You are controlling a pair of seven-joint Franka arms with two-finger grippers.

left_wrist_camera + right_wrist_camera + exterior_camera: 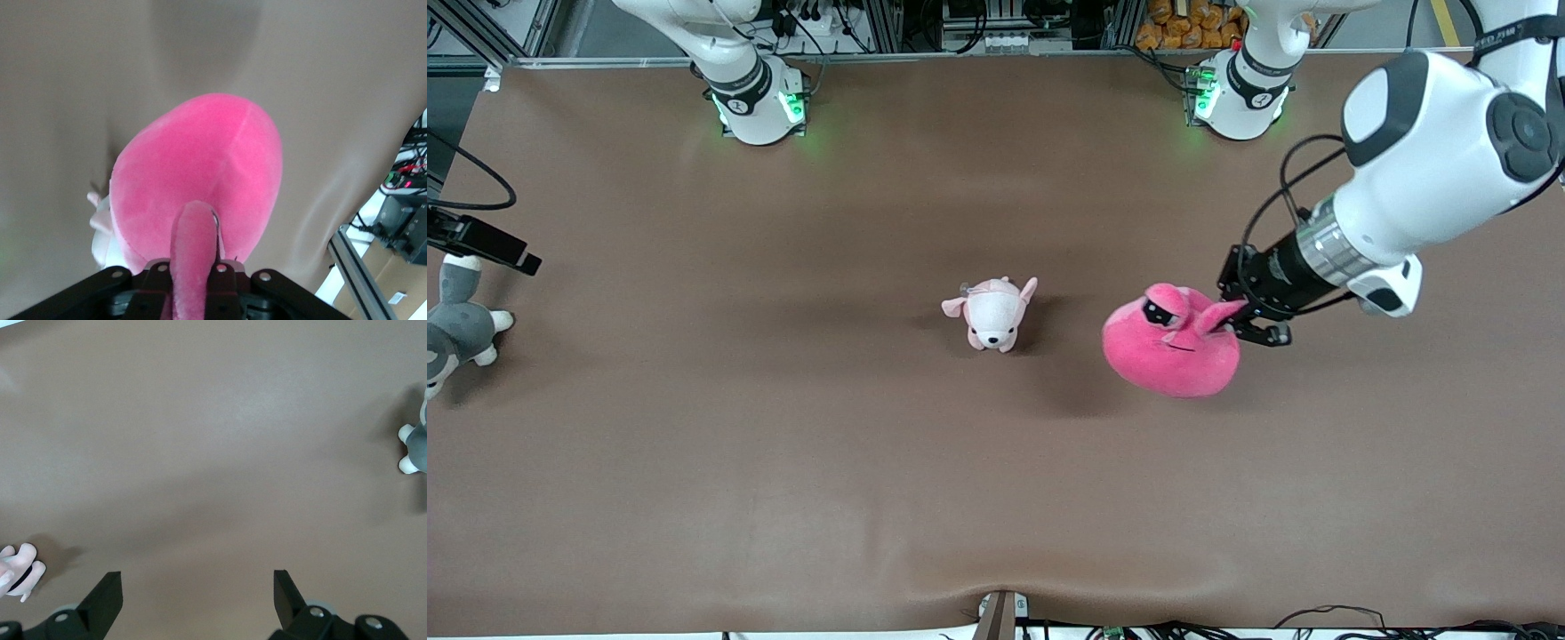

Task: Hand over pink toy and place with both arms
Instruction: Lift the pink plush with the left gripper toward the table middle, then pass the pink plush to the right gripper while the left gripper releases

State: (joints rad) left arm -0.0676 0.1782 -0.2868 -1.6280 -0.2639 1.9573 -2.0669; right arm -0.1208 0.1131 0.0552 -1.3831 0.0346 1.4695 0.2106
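Pink toy [1172,347] aloft over table [783,462], toward left arm's end.
Clamped by one eye stalk in left gripper [1249,313]. Right gripper [197,593] waiting, fingers spread wide, empty. Puppy [993,314] mid-table; grey plush [454,324] at right arm's end.

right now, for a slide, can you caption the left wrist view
Left hand shut on an eye stalk of the pink toy, which hangs above the brown table.
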